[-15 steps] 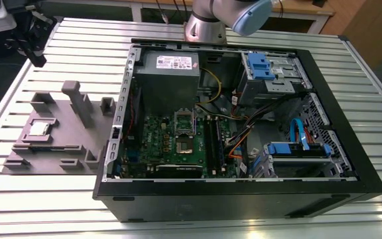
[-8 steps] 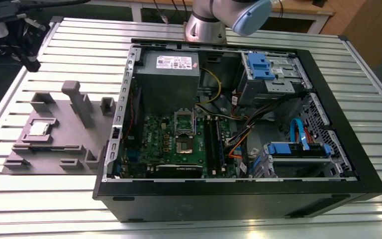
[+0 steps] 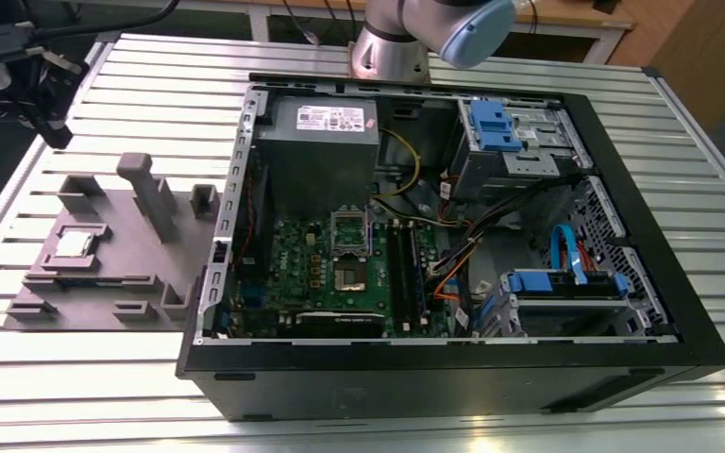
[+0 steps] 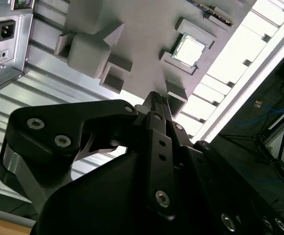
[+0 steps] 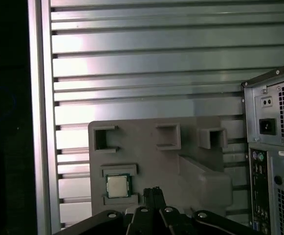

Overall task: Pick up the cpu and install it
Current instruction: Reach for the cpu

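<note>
The cpu [image 3: 73,243] is a small silvery square chip lying flat in a recess of the grey fixture [image 3: 124,269], at the exterior view's left of the open computer case. Both wrist views look down on it: cpu [image 4: 189,49], cpu [image 5: 117,186]. My gripper [image 4: 156,97] hangs high above the fixture, a little to one side of the chip, with its fingers pressed together and nothing between them. Its tips [image 5: 153,191] also show in the first wrist view. The dark square socket [image 3: 352,274] sits on the green motherboard with its metal frame [image 3: 351,226] swung up.
The black computer case [image 3: 665,283] lies open on the slatted aluminium table [image 3: 73,359]. Inside it are a grey power-supply box [image 3: 325,123], blue drive brackets [image 3: 495,127] and loose cables. Upright grey blocks [image 3: 148,193] rise from the fixture. The arm's base [image 3: 395,47] stands behind the case.
</note>
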`<state>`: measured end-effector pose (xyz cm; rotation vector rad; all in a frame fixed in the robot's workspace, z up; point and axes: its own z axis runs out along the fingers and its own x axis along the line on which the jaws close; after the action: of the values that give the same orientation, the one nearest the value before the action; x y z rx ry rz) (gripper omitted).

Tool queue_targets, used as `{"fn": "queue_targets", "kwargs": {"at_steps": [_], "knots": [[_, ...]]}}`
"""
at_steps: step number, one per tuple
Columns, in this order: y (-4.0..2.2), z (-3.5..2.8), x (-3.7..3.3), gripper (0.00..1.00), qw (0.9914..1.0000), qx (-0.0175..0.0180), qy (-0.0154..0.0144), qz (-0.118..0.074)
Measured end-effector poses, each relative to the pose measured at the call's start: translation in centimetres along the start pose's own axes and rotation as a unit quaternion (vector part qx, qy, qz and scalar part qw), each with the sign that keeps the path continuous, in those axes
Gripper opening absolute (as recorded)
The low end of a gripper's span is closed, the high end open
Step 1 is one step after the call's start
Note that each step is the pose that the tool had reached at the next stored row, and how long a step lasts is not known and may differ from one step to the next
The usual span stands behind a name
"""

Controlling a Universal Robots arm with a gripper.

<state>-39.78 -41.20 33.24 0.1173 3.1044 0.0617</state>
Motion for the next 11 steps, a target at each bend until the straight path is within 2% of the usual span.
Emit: {"fn": "queue_targets", "kwargs": {"at_steps": [11], "knots": [[-0.3,1.74,1.3,0.1,1.0,0.0003,0.0001,0.0]]}}
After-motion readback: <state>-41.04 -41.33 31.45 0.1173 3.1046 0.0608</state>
